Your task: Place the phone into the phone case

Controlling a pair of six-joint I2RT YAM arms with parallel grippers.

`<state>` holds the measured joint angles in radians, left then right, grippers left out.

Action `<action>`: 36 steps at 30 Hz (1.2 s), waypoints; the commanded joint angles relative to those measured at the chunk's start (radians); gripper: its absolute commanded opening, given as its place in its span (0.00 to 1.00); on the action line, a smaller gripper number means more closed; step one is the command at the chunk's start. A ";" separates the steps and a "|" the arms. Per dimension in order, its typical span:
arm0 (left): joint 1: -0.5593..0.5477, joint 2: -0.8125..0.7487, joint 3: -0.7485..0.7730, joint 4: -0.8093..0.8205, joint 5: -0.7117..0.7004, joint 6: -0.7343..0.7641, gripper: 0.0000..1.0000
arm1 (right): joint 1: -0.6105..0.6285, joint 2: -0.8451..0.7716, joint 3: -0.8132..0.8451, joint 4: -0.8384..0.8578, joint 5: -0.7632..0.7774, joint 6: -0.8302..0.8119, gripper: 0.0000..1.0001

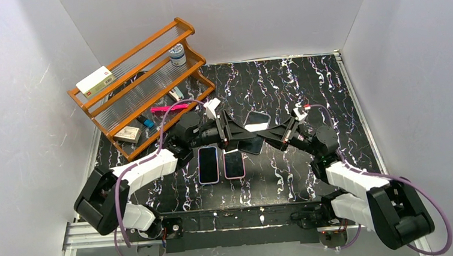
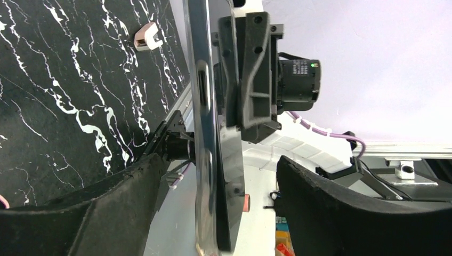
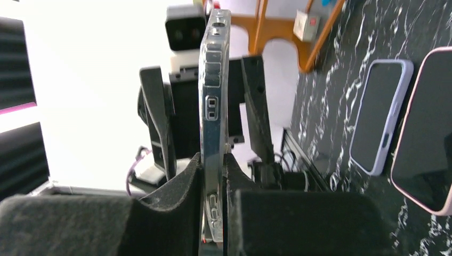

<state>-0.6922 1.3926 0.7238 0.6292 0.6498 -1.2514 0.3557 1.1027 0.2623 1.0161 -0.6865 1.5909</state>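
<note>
Plainly the risk lies in the single grip. The right gripper (image 3: 213, 184) is clamped on one end of the clear phone case (image 3: 212, 80), which is held on edge in the air between the two arms, above the surface (image 1: 305, 86). The left gripper (image 2: 218, 165) stands wide open, with a finger on either side of the case and apart from it.

The dark phone (image 2: 231, 176) lies against the case, but we cannot tell whether it sits fully home. If it is only part-seated, we judge that a push from the left could pivot the case in the right pads. It could also pop the phone out and drop it. A left gripper closing here might squeeze the side buttons as well.

As for containers, a lavender case (image 1: 208, 164) and a pink case (image 1: 234, 163) lie side by side, each with a phone in it. The wooden rack (image 1: 146, 49) holds a white box (image 1: 95, 81) on top, a small jar (image 1: 177, 54), and another little box (image 1: 127, 134) lower down.
</note>
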 commanded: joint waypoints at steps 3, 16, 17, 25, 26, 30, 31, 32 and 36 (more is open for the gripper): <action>0.002 -0.094 -0.035 0.013 0.011 0.035 0.77 | 0.002 -0.137 -0.041 0.015 0.356 0.101 0.08; -0.042 -0.029 -0.017 0.196 -0.074 0.036 0.78 | 0.002 -0.204 -0.031 -0.038 0.435 0.177 0.08; -0.043 -0.018 -0.016 0.204 -0.080 0.035 0.78 | 0.002 -0.210 -0.033 -0.037 0.436 0.182 0.08; -0.084 0.054 0.053 0.279 -0.163 0.017 0.71 | 0.003 -0.251 -0.047 -0.071 0.440 0.196 0.07; -0.089 0.062 0.067 0.281 -0.167 0.017 0.69 | 0.002 -0.250 -0.047 -0.071 0.436 0.196 0.07; -0.103 0.075 0.073 0.286 -0.201 0.006 0.60 | 0.009 -0.250 -0.051 -0.074 0.415 0.175 0.07; -0.105 0.071 0.061 0.287 -0.230 -0.004 0.56 | 0.011 -0.254 -0.057 -0.077 0.407 0.163 0.08; -0.108 0.067 0.051 0.287 -0.250 -0.017 0.50 | 0.011 -0.258 -0.067 -0.080 0.402 0.154 0.08; -0.114 0.067 0.048 0.287 -0.262 -0.040 0.29 | 0.012 -0.299 -0.120 -0.093 0.412 0.148 0.10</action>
<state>-0.7982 1.4723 0.7670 0.8734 0.4393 -1.2762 0.3607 0.8536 0.1768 0.8650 -0.2726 1.7634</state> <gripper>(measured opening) 0.367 0.199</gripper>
